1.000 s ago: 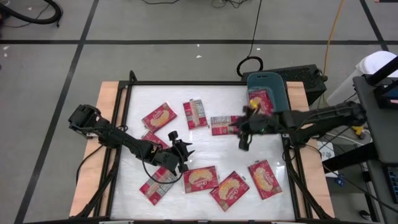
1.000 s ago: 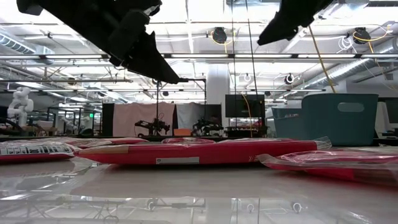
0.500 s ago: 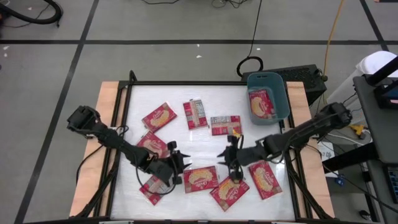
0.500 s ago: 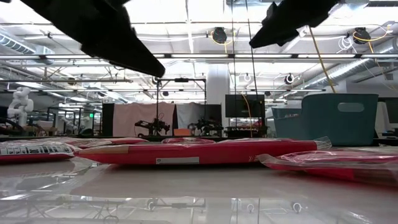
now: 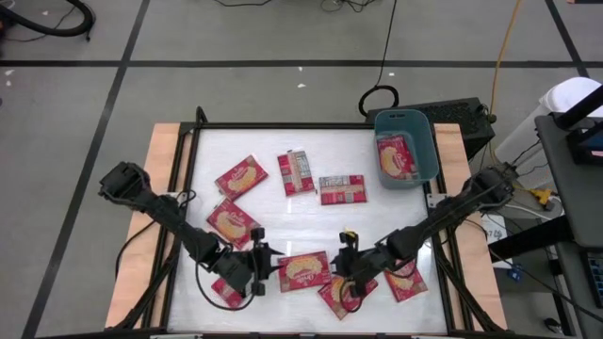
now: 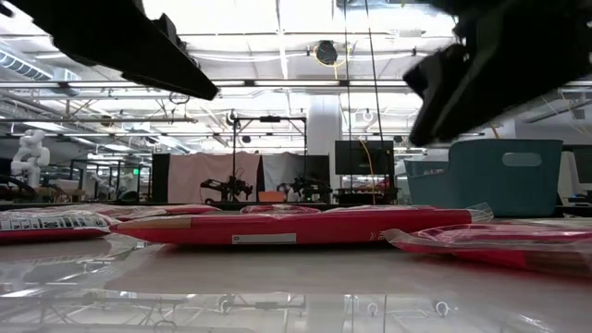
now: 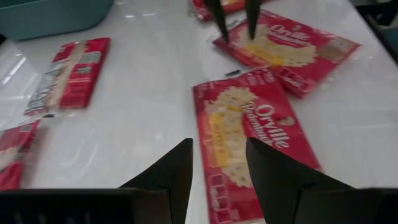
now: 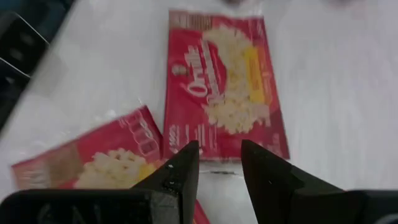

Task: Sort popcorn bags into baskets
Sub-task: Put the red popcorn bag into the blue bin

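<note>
— So where did both grippers stand at that moment?

— Low over the near edge of the table (image 5: pixel 311 212). The left gripper (image 5: pixel 259 266) hung just beside the end of a popcorn bag (image 5: pixel 303 270) lying picture-side up, and its wrist view showed the two fingers (image 7: pixel 174 174) parted with nothing between them, that bag (image 7: pixel 249 134) lying ahead of them. The right gripper (image 5: pixel 347 273) was over the neighbouring bag (image 5: pixel 344 292), its jaws likewise apart and empty; whether it touched the packet, I could not tell.

— And the rest of the bags?

— Scattered flat on the white top: four in the far half, two of them print-side up, one partly under the left arm, one by the right arm near the table's right edge.

— The basket?

— The teal basket (image 5: pixel 421 141) sat at the far right corner, with one bag (image 5: pixel 397 156) inside it.
</note>
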Motion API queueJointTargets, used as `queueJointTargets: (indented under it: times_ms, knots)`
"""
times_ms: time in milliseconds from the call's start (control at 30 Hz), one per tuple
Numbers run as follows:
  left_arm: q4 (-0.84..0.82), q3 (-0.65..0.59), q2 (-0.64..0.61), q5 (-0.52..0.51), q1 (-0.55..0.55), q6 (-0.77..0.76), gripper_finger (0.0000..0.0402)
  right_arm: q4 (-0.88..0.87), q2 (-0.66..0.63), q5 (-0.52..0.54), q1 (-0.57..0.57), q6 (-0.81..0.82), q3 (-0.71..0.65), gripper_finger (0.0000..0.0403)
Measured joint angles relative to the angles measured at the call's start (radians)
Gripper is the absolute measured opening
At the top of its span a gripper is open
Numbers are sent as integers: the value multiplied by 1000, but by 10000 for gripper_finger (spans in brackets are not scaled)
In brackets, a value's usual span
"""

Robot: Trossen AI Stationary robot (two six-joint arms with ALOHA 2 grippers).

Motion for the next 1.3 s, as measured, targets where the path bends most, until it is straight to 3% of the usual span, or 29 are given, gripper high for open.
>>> queueJointTargets:
  times_ms: [400,667,833,1033,1300]
  knots:
    - [1,0,0,4,-123,51,154,115,137,11,-14,-4,0,114]
    - [-4,0,4,-23,-134,47,154,101,166,160,-71,-91,0,114]
    - [-2,0,4,-46,-119,52,154,102,165,161,-134,-162,0,114]
    - [-6,0,4,-51,-90,51,154,109,150,153,-166,-177,0,114]
    - [-25,0,4,-34,-45,54,154,153,121,-5,-128,-89,0,113]
